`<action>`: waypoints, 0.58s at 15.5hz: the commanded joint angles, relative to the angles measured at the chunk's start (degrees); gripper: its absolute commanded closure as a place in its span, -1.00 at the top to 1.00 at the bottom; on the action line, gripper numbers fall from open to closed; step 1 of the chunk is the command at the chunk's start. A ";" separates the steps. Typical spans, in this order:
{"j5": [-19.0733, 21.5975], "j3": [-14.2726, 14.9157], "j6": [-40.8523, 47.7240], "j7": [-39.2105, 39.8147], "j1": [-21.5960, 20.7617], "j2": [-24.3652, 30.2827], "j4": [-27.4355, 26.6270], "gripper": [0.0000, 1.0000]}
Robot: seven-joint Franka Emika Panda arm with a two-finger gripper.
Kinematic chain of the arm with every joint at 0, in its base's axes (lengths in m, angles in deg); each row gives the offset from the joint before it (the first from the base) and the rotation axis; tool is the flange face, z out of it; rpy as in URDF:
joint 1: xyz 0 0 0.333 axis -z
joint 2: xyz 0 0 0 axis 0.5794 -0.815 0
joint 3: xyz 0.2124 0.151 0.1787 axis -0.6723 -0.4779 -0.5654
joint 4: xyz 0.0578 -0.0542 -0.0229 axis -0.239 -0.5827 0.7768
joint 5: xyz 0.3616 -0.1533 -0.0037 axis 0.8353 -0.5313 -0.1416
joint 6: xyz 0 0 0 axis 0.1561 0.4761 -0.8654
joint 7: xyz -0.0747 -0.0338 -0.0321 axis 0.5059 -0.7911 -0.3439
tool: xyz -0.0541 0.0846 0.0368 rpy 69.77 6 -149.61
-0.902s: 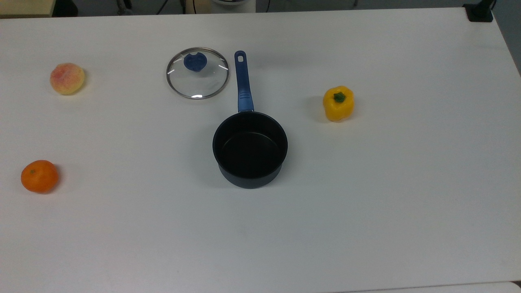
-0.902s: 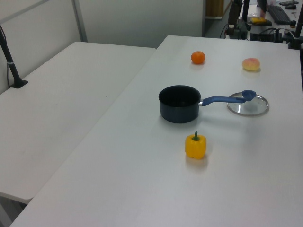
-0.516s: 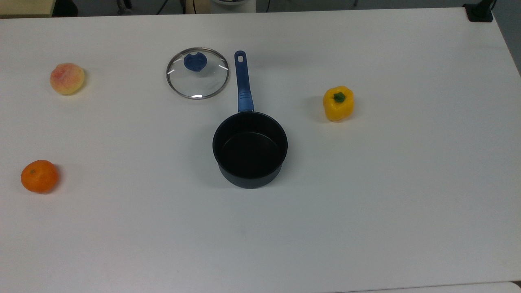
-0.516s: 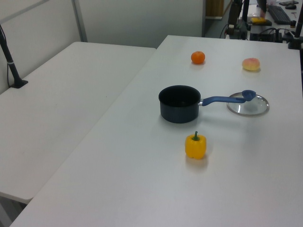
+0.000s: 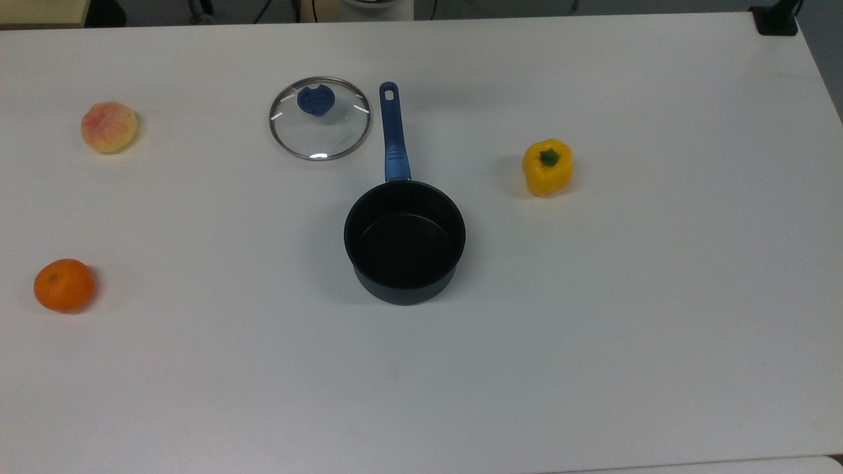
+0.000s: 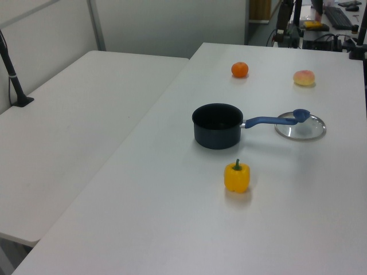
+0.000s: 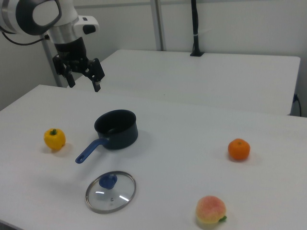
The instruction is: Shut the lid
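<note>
Bench: the wide white bench (image 5: 593, 329) has much bare surface around the things – the whole near third in the top view carries nothing; a second white table (image 6: 74, 132) stands beside it on the left view's left.
Edges: the soft pink-yellow peach (image 5: 108, 127) and the round orange mandarin (image 5: 64, 285) lie near the top view's left edge; the yellow bell pepper (image 5: 548, 167) sits well apart on the top view's right.
Lid: the round clear glass lid with thin metal rim (image 5: 320, 118) lies flat on the bench, blue knob (image 5: 316, 100) up, just beside the long blue handle (image 5: 393, 135) of the dark open saucepan (image 5: 404, 241) – on the top view's left of the handle, not on the pan.
Lid in right view: it (image 7: 111, 191) lies nearer the camera than the saucepan (image 7: 116, 129).
Arm: the white robot arm (image 7: 43, 17) reaches in from the right view's upper left, wrist pointing down.
Gripper: the black gripper (image 7: 83, 80) hangs high above the bench behind the saucepan, its two fingers spread apart and holding nothing.
</note>
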 commanded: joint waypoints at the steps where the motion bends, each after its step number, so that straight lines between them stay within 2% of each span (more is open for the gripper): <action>1: -0.75 0.32 1.63 1.16 -0.27 1.10 -0.70 1.00; 7: -0.93 0.05 11.72 2.30 -0.62 2.68 -0.79 1.00; 9: -1.02 0.05 14.28 2.48 -1.67 3.99 -2.53 1.00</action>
